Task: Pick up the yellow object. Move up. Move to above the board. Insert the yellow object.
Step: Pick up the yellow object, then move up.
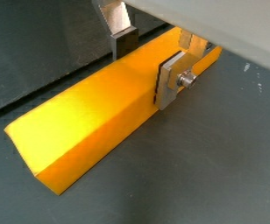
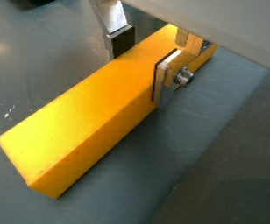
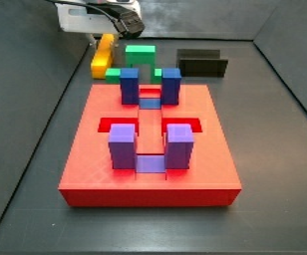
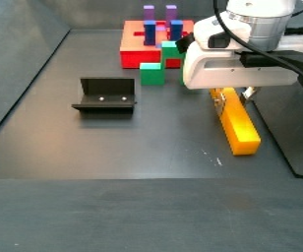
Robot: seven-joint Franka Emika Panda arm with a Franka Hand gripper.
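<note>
straddling the yellow object (image 2: 85,131), the tool (image 2: 144,57) points down, fingers either side.

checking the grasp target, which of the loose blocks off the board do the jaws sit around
The yellow object, the long bar: the gripper straddles the middle of it, unlike the short green block and the black fixture, which stand apart.

Yellow object (image 4: 237,123): long orange-yellow bar, flat on floor, right of frame, gripper (image 4: 232,94) straddling its middle (contact unclear). Board (image 3: 149,149): red slab, centre.
</note>
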